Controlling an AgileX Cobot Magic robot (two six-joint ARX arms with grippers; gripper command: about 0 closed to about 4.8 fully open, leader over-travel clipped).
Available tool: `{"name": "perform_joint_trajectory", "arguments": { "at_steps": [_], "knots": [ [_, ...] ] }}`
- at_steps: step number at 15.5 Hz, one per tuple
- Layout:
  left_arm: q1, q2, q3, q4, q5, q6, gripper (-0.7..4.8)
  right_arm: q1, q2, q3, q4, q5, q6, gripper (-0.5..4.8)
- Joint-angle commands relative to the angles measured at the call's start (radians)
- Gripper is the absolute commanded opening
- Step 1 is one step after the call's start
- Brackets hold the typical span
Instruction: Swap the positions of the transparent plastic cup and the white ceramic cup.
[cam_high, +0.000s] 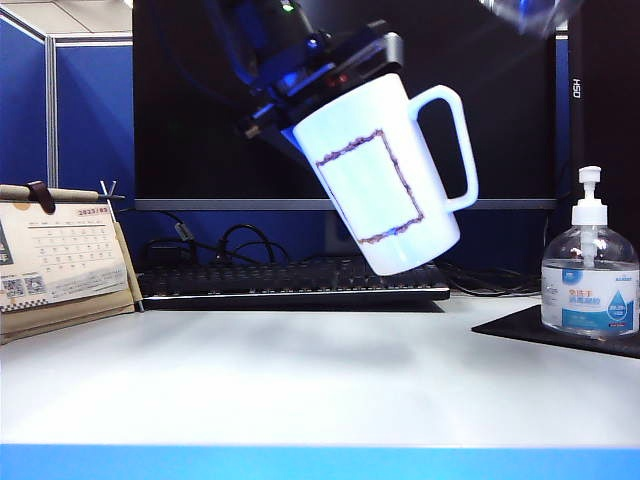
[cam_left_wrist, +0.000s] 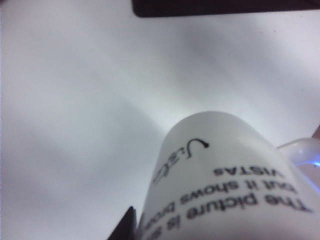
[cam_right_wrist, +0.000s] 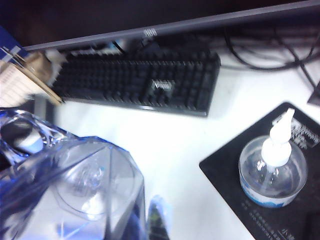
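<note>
The white ceramic cup (cam_high: 385, 175) hangs tilted in the air above the middle of the table, handle to the right, a brown rectangle on its side. My left gripper (cam_high: 300, 100) is shut on its rim from the upper left. The left wrist view shows the mug (cam_left_wrist: 225, 180) close up with black print, and one dark finger (cam_left_wrist: 127, 225) beside its wall. The transparent plastic cup (cam_right_wrist: 85, 185) is at the lower left of the right wrist view, and my right gripper (cam_right_wrist: 145, 225) is shut on its wall. In the exterior view only a glassy blur of that cup (cam_high: 528, 14) shows at the top right edge.
A clear pump bottle (cam_high: 590, 270) stands on a black mat (cam_high: 545, 330) at the right. A black keyboard (cam_high: 290, 280) lies along the back under the monitor (cam_high: 200, 100). A desk calendar (cam_high: 60, 260) stands at the left.
</note>
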Motion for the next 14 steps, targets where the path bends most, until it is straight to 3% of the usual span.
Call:
{"name": "perform_joint_trajectory", "arguments": {
  "at_steps": [1,9,14],
  "knots": [
    [-0.011,0.064,0.089,-0.026,0.016,0.045,-0.05,-0.001,-0.04,0.01,0.014,0.001,0.001,-0.08],
    [-0.097,0.238,0.271,-0.064,0.016,0.133,-0.05,-0.001,-0.068,0.01,-0.007,0.0,0.004,-0.08],
    [-0.098,0.34,0.375,-0.175,-0.082,0.248,-0.05,0.0,-0.068,0.009,-0.034,-0.006,0.004,-0.08]
  ]
}}
